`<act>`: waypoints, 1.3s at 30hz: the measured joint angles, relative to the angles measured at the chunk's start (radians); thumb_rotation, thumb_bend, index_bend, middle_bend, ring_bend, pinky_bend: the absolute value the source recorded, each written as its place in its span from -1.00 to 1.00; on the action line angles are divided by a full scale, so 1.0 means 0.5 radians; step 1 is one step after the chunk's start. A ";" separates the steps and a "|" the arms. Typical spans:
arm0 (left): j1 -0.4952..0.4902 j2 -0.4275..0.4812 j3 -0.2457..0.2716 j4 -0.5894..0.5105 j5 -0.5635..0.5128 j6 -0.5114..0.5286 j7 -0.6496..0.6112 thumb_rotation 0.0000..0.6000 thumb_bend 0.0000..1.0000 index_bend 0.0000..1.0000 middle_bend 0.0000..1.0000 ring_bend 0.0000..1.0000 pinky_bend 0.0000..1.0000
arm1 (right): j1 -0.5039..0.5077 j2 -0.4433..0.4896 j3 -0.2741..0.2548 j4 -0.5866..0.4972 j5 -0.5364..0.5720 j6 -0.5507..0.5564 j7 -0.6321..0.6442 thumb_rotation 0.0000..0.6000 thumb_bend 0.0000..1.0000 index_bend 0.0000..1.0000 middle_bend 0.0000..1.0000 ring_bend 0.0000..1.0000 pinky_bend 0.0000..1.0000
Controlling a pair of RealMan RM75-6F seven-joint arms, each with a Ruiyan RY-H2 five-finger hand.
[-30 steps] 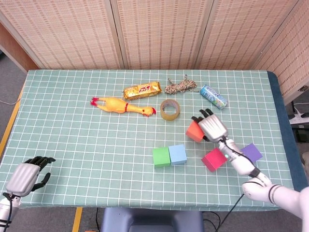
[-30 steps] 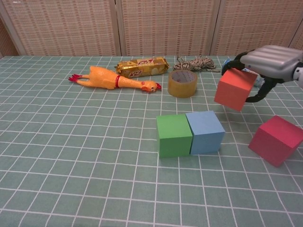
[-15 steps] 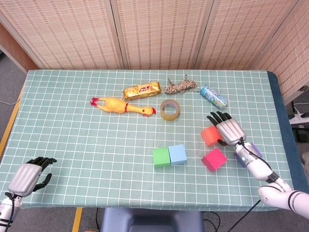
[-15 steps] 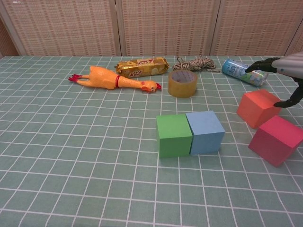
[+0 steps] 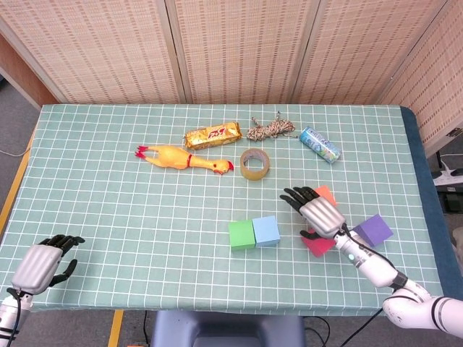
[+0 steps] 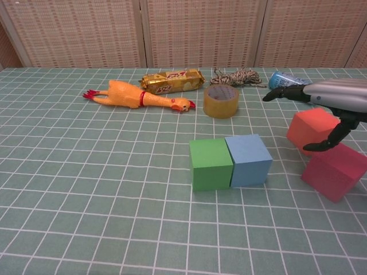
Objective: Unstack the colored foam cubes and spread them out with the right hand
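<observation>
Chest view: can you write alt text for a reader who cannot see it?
The right hand, fingers spread and empty, hovers over an orange cube and a red cube on a green checked table. Green and blue cubes sit touching at centre; a rubber chicken, snack bar and tape roll lie behind.

A rubber chicken (image 5: 184,157) is laid out on the checked tablecloth (image 5: 108,202), with a snack bar (image 5: 212,134), a rope bundle (image 5: 270,129), a tape roll (image 5: 255,163) and a can (image 5: 320,144) scattered nearby.
</observation>
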 measured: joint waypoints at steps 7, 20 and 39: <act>-0.002 -0.001 -0.002 -0.001 -0.006 -0.006 0.005 1.00 -0.07 -0.38 -0.28 -0.40 -0.06 | 0.019 0.004 -0.004 -0.097 0.069 -0.123 0.174 1.00 -0.74 -0.92 -1.00 -1.00 -0.82; 0.004 0.010 -0.007 0.001 -0.003 0.020 -0.016 1.00 -0.07 -0.38 -0.28 -0.37 -0.06 | 0.143 -0.288 -0.010 0.152 0.090 -0.420 0.500 1.00 -0.82 -0.94 -1.00 -1.00 -0.82; 0.010 0.017 -0.005 0.004 0.014 0.041 -0.038 1.00 -0.07 -0.38 -0.28 -0.37 -0.06 | 0.051 -0.619 -0.007 0.598 -0.181 0.127 0.486 1.00 -0.82 0.03 0.14 -0.39 -0.51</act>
